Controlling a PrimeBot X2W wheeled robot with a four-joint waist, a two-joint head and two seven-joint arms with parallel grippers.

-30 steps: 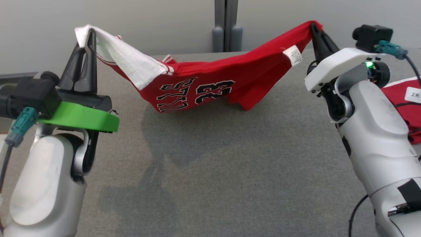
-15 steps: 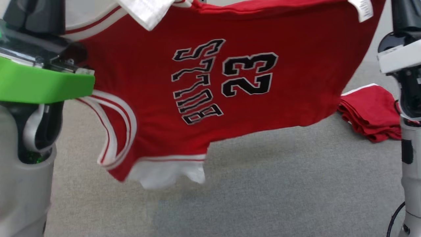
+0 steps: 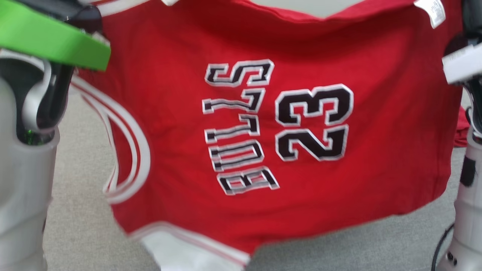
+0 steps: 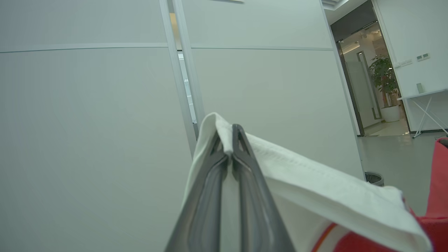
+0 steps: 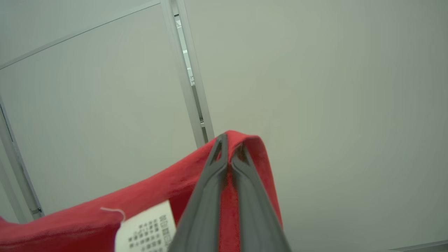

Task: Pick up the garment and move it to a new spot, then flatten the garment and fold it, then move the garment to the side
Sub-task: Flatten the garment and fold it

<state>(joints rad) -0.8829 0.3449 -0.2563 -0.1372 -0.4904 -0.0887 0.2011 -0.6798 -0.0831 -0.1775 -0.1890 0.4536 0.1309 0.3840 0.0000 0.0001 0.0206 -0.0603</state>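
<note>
The garment (image 3: 241, 124) is a red jersey with black "BULLS 23" lettering and white trim. It hangs spread in the air across the head view, turned sideways. In the left wrist view my left gripper (image 4: 227, 134) is shut on the garment's white hem (image 4: 315, 178). My right gripper (image 5: 229, 143) is shut on a red edge of the garment (image 5: 147, 196), beside a white care label (image 5: 147, 231). In the head view the fingertips are past the top edge; the green left wrist plate (image 3: 52, 41) and the white right wrist (image 3: 461, 67) flank the cloth.
Grey carpeted tabletop (image 3: 75, 195) lies below the hanging cloth. A bit of another red cloth (image 3: 462, 131) peeks out at the right behind the jersey. The wrist views look at pale wall panels (image 4: 87, 122); a doorway with a plant (image 4: 383, 80) is far right.
Both arms have raised the garment off the table; it now hangs fully spread and nearer the head camera. The red cloth pile at the right is now mostly hidden.
</note>
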